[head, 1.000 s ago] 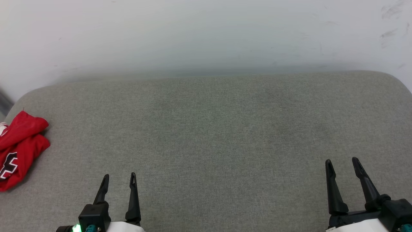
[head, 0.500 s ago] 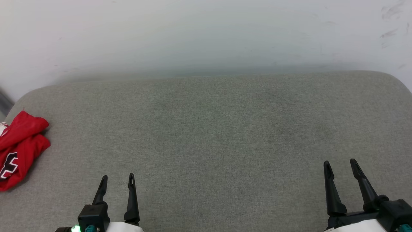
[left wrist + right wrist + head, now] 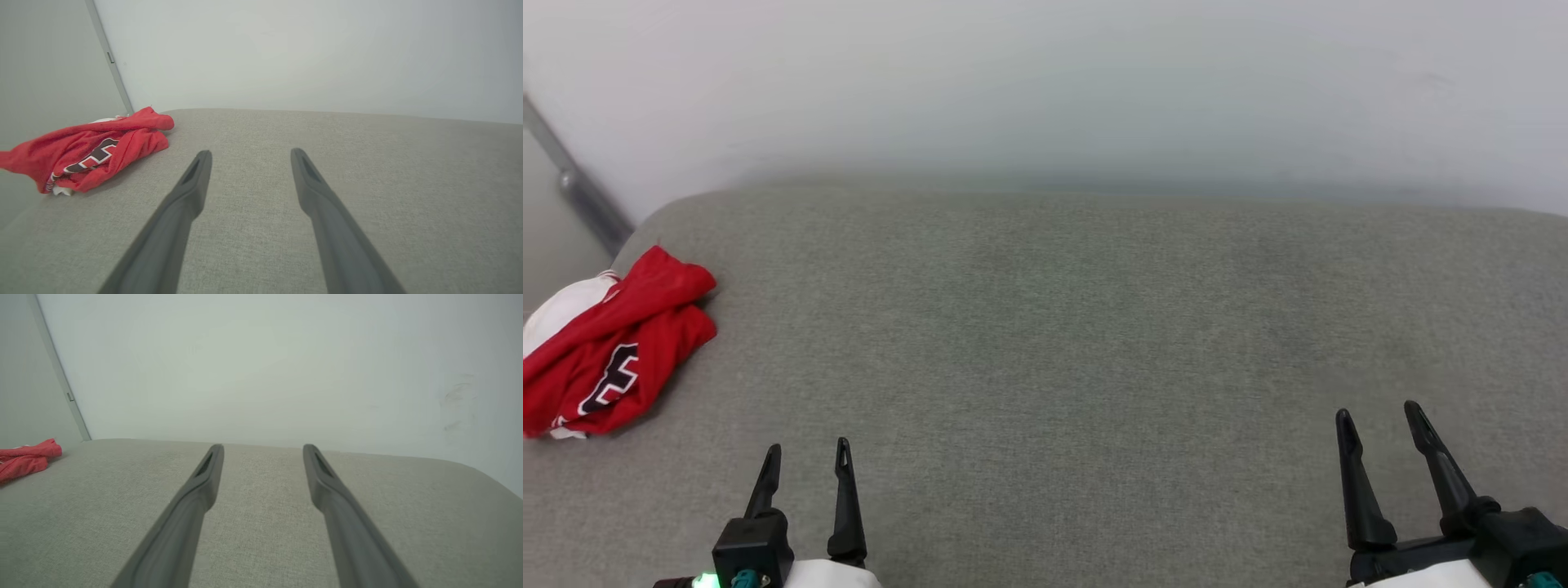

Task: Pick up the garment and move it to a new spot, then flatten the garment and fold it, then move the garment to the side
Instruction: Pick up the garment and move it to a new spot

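Spread wide and empty, the dark fingers [image 3: 847,506] of both grippers are seen with nothing between them. The left gripper [image 3: 807,445] is held well above the grey cushion [image 3: 1062,343] at the near left, the right gripper [image 3: 1377,408] at the near right. The garment [image 3: 613,359] is found crumpled at the cushion's far left edge, its number print turned up, well apart from both grippers. A pale wall [image 3: 1045,82] is seen behind the cushion.
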